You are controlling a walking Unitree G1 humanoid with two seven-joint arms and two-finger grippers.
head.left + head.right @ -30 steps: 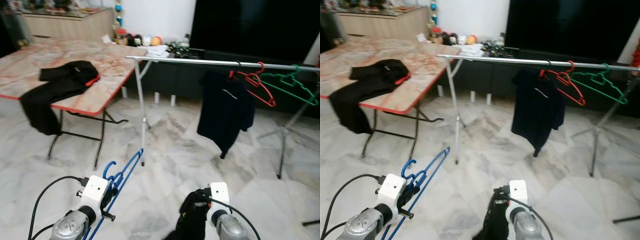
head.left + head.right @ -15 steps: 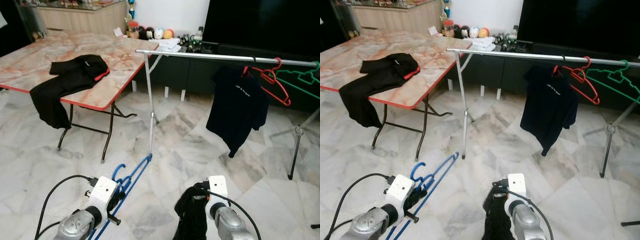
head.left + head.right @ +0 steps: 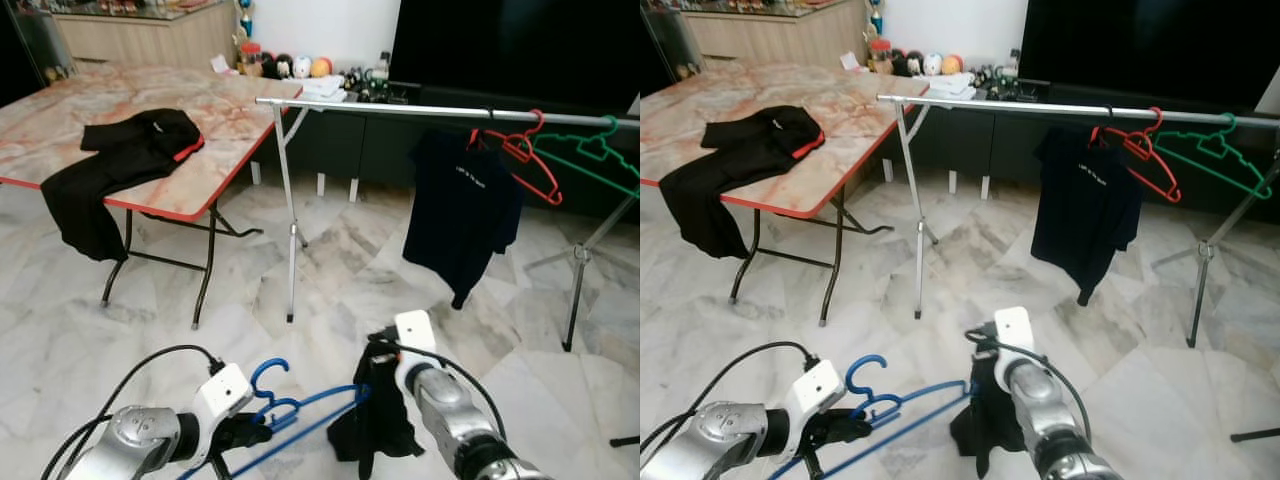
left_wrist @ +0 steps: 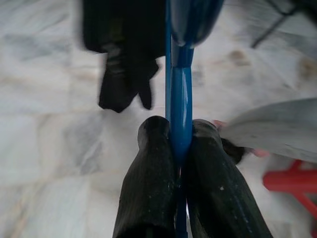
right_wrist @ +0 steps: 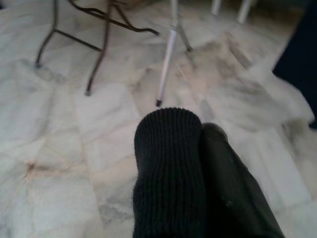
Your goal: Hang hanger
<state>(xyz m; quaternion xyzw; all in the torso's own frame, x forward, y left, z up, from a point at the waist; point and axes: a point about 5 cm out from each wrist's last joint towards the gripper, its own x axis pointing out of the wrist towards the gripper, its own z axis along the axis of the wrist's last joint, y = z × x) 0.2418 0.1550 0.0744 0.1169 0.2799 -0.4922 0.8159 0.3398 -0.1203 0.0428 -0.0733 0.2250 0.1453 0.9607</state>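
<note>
Status: my left hand [image 4: 179,148] is clamped on the blue hanger [image 3: 300,415], held low over the marble floor. Right hand [image 5: 198,163] is pinched on a black knit garment [image 3: 380,405] hanging beside the hanger's tip. Looks like I'm at the dressing step; next I thread the hanger into the garment, then lift to the rail [image 3: 400,110].

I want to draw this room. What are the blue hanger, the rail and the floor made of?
Blue hanger: likely plastic, smooth and glossy in the left wrist view. Rail: silver tube, probably metal, with a dull shine. Floor: looks like polished marble tiles, white with grey veins.
</note>
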